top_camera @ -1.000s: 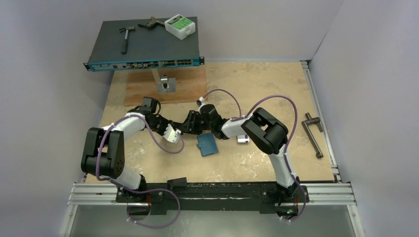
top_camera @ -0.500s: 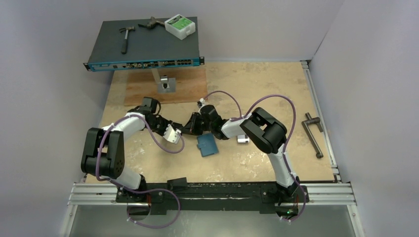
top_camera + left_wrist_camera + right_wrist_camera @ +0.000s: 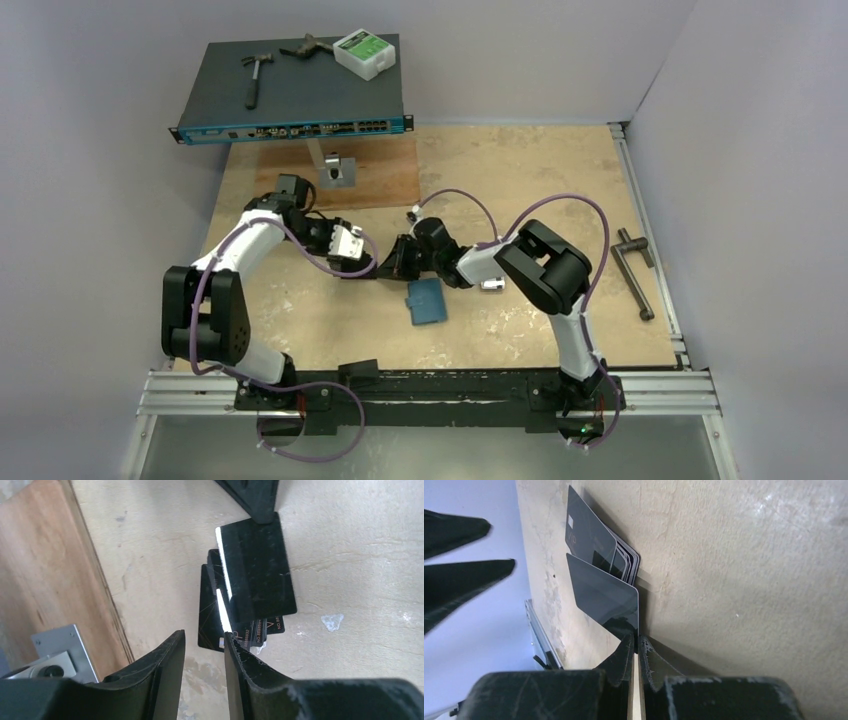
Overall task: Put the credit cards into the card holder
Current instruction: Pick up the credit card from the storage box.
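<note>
Right gripper point(image 3: 637, 647) pinches one credit card point(image 3: 604, 597) by its edge; left gripper point(image 3: 204, 636) parted, empty. Card holder point(image 3: 427, 301) lies apart on the table; loading apparently not begun.

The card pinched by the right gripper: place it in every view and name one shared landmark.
Top external: too small to pick out; it sits at the right gripper.
Left wrist: upper centre, the card overlapping the loose cards.
Right wrist: centre-left, edge in shut jaws.
Landmark: the right gripper's tips, in all three views.
</note>
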`<state>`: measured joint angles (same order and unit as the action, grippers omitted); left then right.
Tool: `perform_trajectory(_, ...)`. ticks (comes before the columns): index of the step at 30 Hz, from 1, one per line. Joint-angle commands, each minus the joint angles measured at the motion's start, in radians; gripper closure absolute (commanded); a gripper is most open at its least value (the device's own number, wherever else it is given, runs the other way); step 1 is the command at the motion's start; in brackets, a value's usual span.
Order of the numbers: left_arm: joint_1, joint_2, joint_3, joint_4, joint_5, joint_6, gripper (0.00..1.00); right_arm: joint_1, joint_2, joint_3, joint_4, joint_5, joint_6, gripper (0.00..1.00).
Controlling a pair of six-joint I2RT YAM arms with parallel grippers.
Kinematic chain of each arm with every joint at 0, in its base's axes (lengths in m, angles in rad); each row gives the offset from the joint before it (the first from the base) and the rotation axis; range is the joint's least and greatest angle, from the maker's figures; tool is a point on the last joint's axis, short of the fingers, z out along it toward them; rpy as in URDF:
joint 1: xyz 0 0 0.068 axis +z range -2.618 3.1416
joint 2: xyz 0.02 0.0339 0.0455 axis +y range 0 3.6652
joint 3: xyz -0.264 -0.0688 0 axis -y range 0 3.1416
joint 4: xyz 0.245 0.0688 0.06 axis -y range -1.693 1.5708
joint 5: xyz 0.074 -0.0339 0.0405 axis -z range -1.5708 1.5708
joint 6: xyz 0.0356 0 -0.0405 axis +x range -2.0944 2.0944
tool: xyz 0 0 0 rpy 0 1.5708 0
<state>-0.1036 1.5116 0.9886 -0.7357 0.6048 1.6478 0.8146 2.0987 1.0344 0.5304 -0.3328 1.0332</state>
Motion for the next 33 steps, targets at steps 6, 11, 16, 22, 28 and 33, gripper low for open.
perform_trajectory(6,0.018,-0.006,0.105,-0.179,0.166,-0.114,0.58,-0.006,-0.105,-0.039,0.07,-0.026,-0.097,1.0)
perform_trajectory(11,0.012,0.041,0.149,-0.221,0.203,-0.131,0.57,-0.009,-0.125,-0.059,0.214,-0.085,-0.099,1.0)
perform_trajectory(16,0.019,0.069,0.212,-0.281,0.258,-0.157,0.57,-0.015,-0.123,-0.059,0.313,-0.176,-0.085,1.0)
perform_trajectory(22,0.066,0.088,0.295,-0.393,0.308,-0.147,0.56,-0.017,-0.171,-0.059,0.259,-0.202,-0.153,1.0)
perform_trajectory(28,0.077,0.101,0.326,-0.517,0.311,-0.076,0.56,-0.017,-0.253,-0.05,0.138,-0.169,-0.278,1.0)
perform_trajectory(33,0.077,0.084,0.323,-0.527,0.355,-0.086,0.56,-0.013,-0.318,-0.017,0.0,-0.16,-0.372,1.0)
